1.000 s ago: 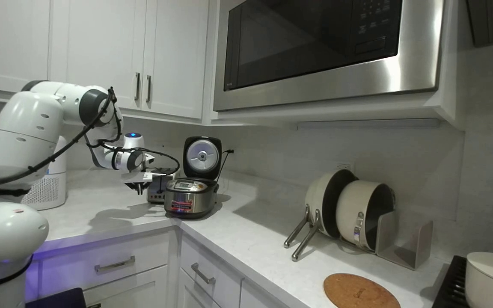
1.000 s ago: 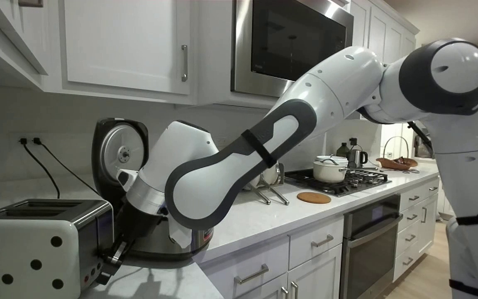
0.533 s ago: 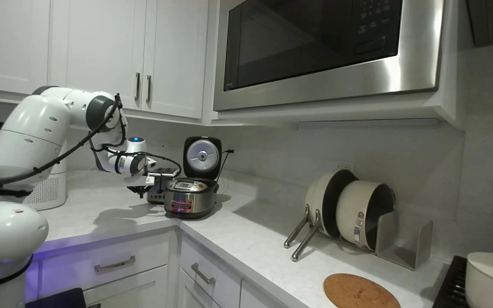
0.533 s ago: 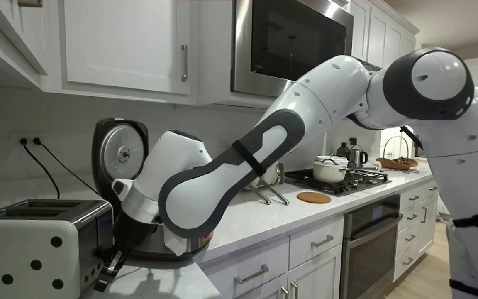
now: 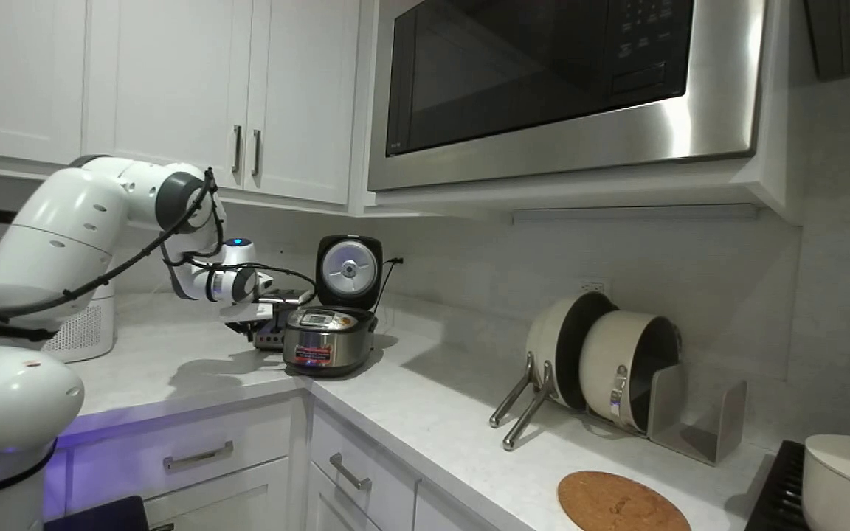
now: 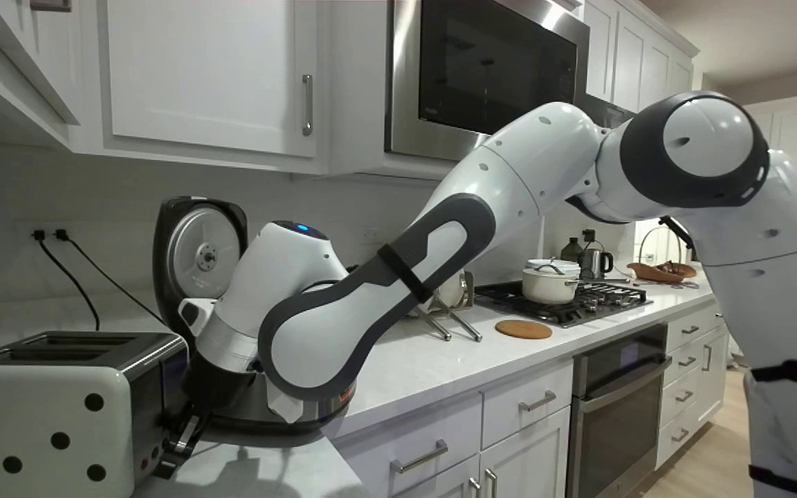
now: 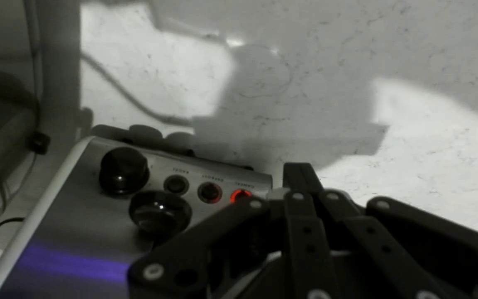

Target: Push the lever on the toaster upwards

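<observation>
The toaster (image 6: 32, 408) has a white side with black dots and a steel front; it shows partly behind the gripper in an exterior view (image 5: 270, 341). In the wrist view its front (image 7: 73, 220) carries a round black dial (image 7: 123, 168) and a wider black knob nearer the camera, apparently the lever (image 7: 160, 214). A button (image 7: 240, 194) glows red. My gripper (image 7: 300, 172) is shut and empty, its tips together beside the front's lower corner, right of the lever in that view. In an exterior view the gripper (image 6: 171, 462) points down close before the front; contact cannot be told.
A silver rice cooker (image 5: 329, 350) with its lid (image 6: 205, 252) raised stands right beside the toaster and arm. A white perforated appliance (image 5: 82, 332) is behind the arm. Upper cabinets (image 6: 205, 69) hang above. Pans (image 5: 620, 369) and a cork mat (image 5: 620, 503) lie farther along the counter.
The arm has lowered and its wrist has shifted toward the toaster, bringing the gripper slightly closer to the front. The toaster and cooker have not moved.
</observation>
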You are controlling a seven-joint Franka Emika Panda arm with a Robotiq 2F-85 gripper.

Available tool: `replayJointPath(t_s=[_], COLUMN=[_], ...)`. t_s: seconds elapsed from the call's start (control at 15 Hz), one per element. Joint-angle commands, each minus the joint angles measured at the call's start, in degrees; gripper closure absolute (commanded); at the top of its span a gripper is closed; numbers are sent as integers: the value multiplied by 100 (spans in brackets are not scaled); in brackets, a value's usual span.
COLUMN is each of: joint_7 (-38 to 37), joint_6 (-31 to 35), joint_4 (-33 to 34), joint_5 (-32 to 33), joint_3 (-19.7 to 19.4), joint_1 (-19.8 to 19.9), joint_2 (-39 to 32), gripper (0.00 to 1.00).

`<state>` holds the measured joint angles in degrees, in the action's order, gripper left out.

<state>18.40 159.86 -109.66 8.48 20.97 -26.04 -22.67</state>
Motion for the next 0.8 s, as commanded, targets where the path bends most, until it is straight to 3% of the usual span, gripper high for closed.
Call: replayJointPath(t_s=[0.0, 0.73], joint_7=[-299, -313], joint_6=[-177, 61], joint_4=[305, 479], joint_5=[323, 466], joint_3=[-130, -166], joint_1=[-99, -125], joint_2=[-133, -432], gripper=[100, 100])
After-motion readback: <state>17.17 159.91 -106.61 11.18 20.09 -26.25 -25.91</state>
